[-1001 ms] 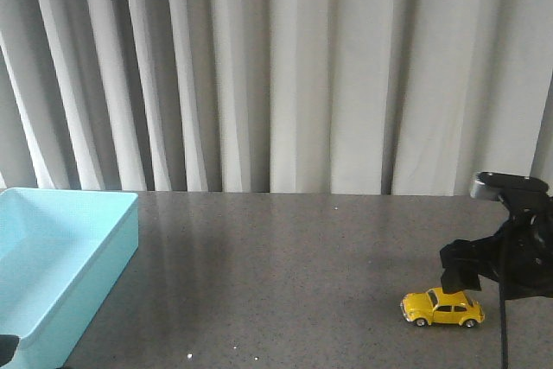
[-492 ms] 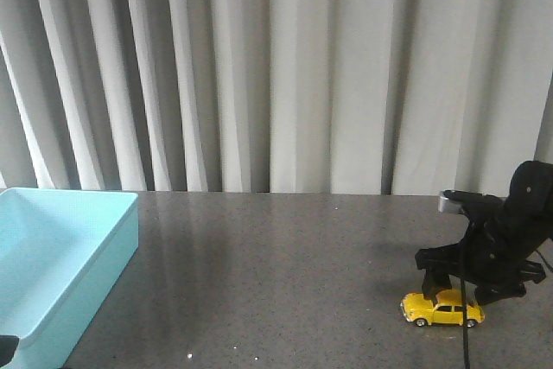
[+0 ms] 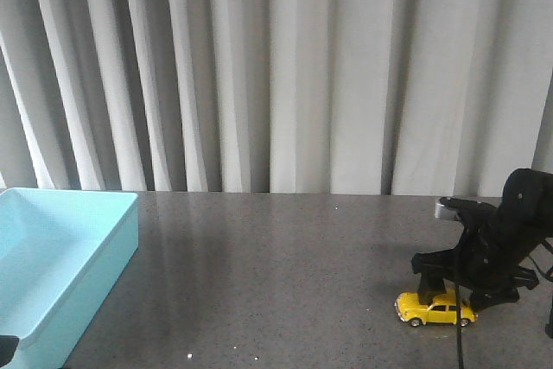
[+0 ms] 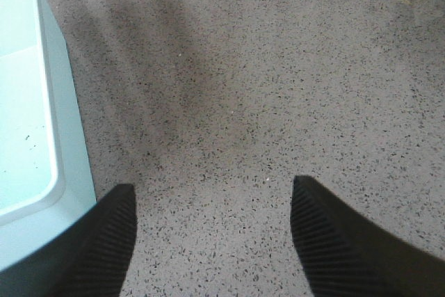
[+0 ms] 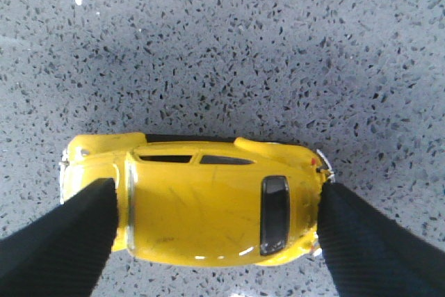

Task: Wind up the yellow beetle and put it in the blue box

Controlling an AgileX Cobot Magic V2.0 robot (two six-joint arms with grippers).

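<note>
Your right gripper straddles the yellow beetle, one finger at each end of the car, which sits on the counter at the right. Your left gripper hangs wide open, empty, beside the blue box at far left.

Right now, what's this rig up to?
The right gripper is down over the yellow beetle at the table's right side, one finger at each end of the car, which sits on its wheels. The left gripper hangs open and empty beside the blue box, which holds nothing visible.
</note>
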